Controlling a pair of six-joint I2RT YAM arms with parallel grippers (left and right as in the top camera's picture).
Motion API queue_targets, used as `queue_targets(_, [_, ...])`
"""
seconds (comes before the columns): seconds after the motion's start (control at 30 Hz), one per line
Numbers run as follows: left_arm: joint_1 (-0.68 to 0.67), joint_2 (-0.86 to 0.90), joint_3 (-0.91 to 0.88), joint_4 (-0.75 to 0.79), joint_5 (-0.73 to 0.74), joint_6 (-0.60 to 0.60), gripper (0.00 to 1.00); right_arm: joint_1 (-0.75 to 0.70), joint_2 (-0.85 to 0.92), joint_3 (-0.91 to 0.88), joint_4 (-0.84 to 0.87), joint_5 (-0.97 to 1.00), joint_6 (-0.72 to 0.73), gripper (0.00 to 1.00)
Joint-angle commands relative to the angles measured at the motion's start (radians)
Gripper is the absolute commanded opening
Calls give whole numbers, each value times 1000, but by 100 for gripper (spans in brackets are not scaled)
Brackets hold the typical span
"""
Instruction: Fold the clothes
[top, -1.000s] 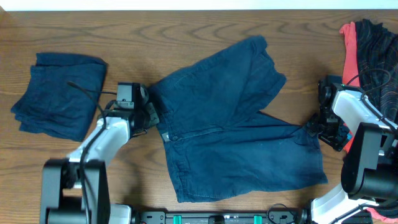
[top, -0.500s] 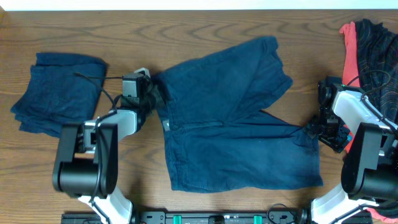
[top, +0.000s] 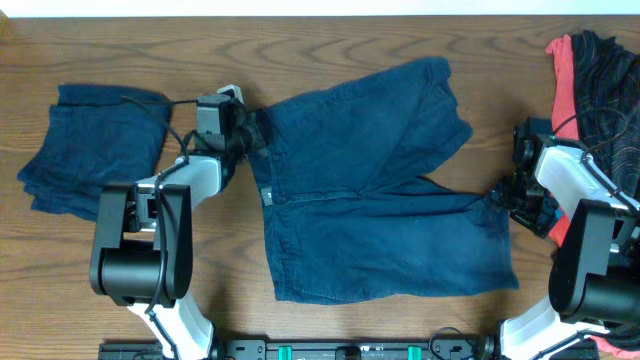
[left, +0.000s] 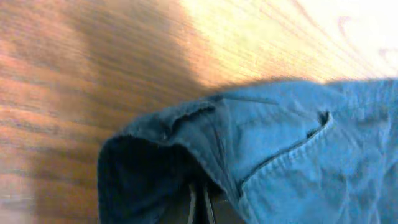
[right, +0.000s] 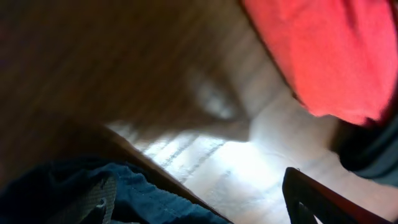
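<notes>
Waistband corner's been dragged toward the top of the frame since a second ago, so the shorts (top: 370, 200) now lie flatter across the middle of the worktop (top: 300, 50), one leg pointing upper right, the other along the bottom. That corner's pinched tight in the left fingers (top: 243, 135) at the shorts' upper left, while the right fingers (right: 303, 196) sit by the lower leg's hem at the right edge open and not gripping it. I'd keep the cloth taut between both ends and smooth the creases before folding one leg over the other, steering clear of the red garment (top: 558, 75) at far right.
</notes>
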Motion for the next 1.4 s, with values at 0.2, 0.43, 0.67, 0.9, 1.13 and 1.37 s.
queue_targets(0.2, [3,-290,21,-336,-19,183,17,-4,-113,10,41,-61,-150,88])
queue_targets(0.43, [-14,-527,21,-549,-27,163,31,-16,-277,13,-64,-69,-151,95])
queue_targets(0.67, [-119,-468,19,-565,51,156,31,8,-299,9,-69,-368,-378,88])
queue_targets(0.9, [-247,-261,19,-517,51,157,30,93,-299,-11,-94,-463,-526,86])
queue_targets(1.13, [-288,-60,20,-380,50,157,30,190,-299,-11,-90,-462,-525,87])
queue_targets(1.37, [-288,57,20,-161,-28,156,30,217,-299,-11,-82,-462,-495,89])
